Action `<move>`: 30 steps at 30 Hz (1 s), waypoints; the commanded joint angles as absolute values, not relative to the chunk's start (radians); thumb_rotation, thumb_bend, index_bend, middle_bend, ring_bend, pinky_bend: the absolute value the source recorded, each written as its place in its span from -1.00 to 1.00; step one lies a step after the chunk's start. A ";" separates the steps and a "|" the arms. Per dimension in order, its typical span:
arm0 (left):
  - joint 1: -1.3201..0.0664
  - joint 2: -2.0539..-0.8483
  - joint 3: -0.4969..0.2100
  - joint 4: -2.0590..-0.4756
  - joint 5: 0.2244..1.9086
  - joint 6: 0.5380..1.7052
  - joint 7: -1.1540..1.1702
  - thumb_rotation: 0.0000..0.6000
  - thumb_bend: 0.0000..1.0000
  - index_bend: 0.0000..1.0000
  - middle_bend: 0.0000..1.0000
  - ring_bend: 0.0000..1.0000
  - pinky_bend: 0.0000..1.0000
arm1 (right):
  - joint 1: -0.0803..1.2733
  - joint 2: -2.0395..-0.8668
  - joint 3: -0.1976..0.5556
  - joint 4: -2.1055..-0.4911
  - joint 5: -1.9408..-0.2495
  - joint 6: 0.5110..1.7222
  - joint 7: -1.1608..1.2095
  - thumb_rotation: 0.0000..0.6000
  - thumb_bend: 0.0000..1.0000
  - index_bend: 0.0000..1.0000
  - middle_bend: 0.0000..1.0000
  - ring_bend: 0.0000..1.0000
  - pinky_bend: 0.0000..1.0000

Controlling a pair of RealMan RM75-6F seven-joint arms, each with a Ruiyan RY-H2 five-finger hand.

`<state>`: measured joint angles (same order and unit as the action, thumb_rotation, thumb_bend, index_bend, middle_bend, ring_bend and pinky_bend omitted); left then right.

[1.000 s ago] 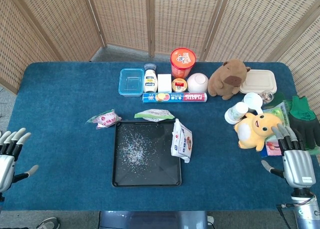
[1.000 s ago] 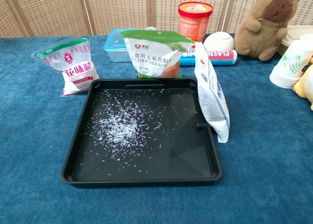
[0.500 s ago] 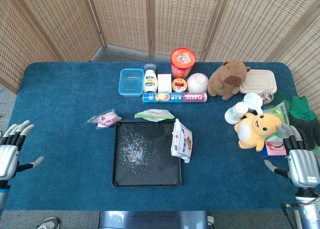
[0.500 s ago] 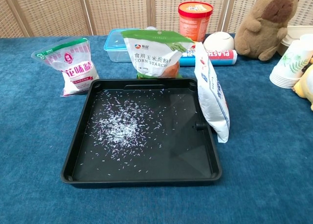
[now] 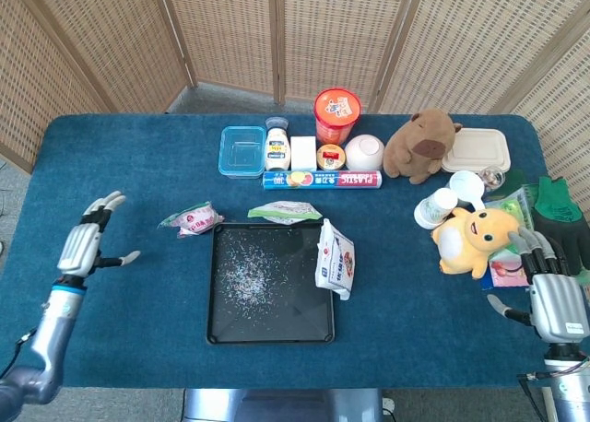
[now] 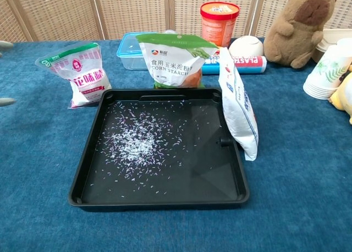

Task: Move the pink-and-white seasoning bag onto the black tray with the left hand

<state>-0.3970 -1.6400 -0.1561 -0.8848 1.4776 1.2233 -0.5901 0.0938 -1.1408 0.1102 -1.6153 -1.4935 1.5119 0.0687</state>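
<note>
Seasoning bag (image 5: 190, 220) just beside tray (image 5: 271, 335) left rim; left hand (image 5: 85, 246) apart

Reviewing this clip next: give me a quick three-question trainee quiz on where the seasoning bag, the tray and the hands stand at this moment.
1. True or false: the pink-and-white seasoning bag already lies on the black tray.
2. Which bag leans against the tray's right edge? A) the green-topped corn starch bag B) the white-and-blue bag C) the seasoning bag
3. Fill in: the left hand holds ____.

Key
1. False. It stands on the blue table, beside the tray's far-left corner.
2. B.
3. Nothing. It is open with fingers apart, to the left of the bag and not touching it. The right hand is open too, near the table's right edge.
</note>
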 commanded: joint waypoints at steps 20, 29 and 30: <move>-0.521 -1.780 -0.200 -0.832 1.397 1.112 -0.528 1.00 -1.00 -1.00 -1.00 -1.00 -0.88 | 0.094 -1.134 0.112 -1.616 -1.489 1.510 0.091 1.00 -1.00 -0.98 -1.00 -1.00 -1.00; -0.553 -1.838 -0.203 -0.785 1.379 1.088 -0.491 1.00 -1.00 -1.00 -1.00 -1.00 -0.88 | 0.094 -1.125 0.114 -1.617 -1.486 1.507 0.120 1.00 -1.00 -0.98 -1.00 -0.99 -1.00; -0.556 -1.844 -0.207 -0.782 1.374 1.086 -0.486 1.00 -1.00 -1.00 -1.00 -1.00 -0.88 | 0.093 -1.123 0.114 -1.618 -1.488 1.508 0.126 1.00 -1.00 -0.98 -1.00 -0.99 -1.00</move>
<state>-0.5515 -1.8379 -0.2027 -0.7860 1.3794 1.0895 -0.4913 0.0937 -1.1255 0.1145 -1.6165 -1.4861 1.5073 0.1209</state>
